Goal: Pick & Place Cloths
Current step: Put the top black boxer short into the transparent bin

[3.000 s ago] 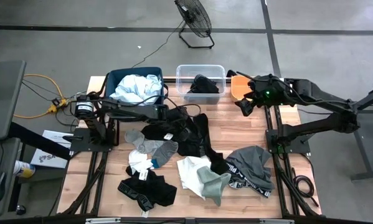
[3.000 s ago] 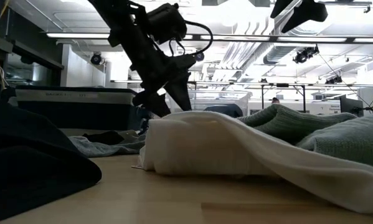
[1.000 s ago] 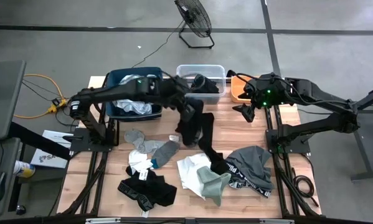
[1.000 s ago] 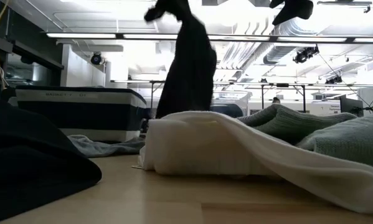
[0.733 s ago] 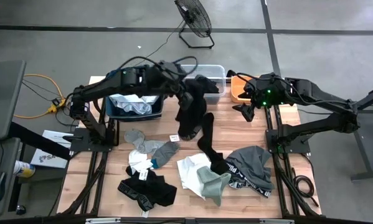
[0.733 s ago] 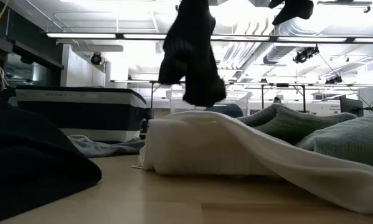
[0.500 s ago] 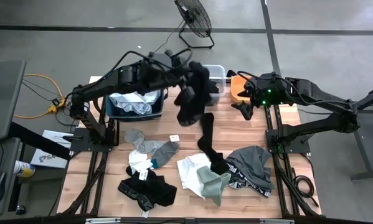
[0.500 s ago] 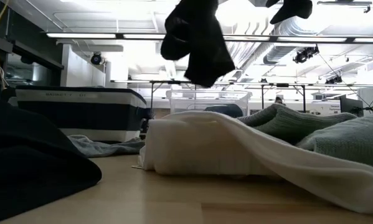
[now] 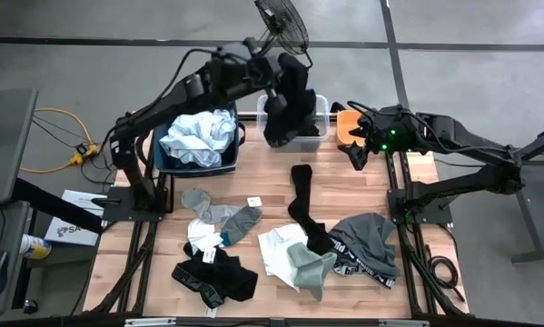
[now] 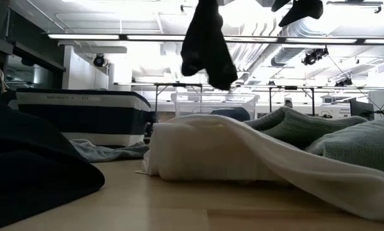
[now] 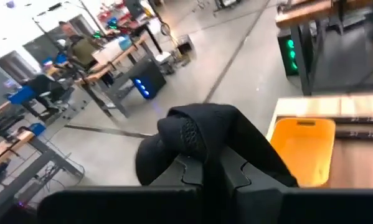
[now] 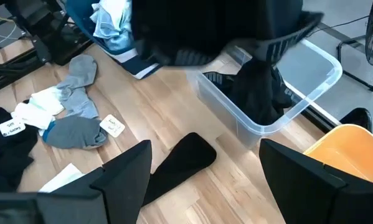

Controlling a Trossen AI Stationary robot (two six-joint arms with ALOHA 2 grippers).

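The left gripper (image 9: 278, 80), pinched on a black cloth (image 9: 287, 109), held it hanging just above the clear tub (image 9: 318, 103), seemingly for release there, while the right gripper (image 9: 357, 154) waited spread beside the tub.

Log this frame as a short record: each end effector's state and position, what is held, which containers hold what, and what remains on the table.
left end effector: shut on black garment, raised over clear tub
right end effector: open, empty, beside orange tub
navy bin: pale blue cloth
table: black sock, grey socks, white cloth, grey garment
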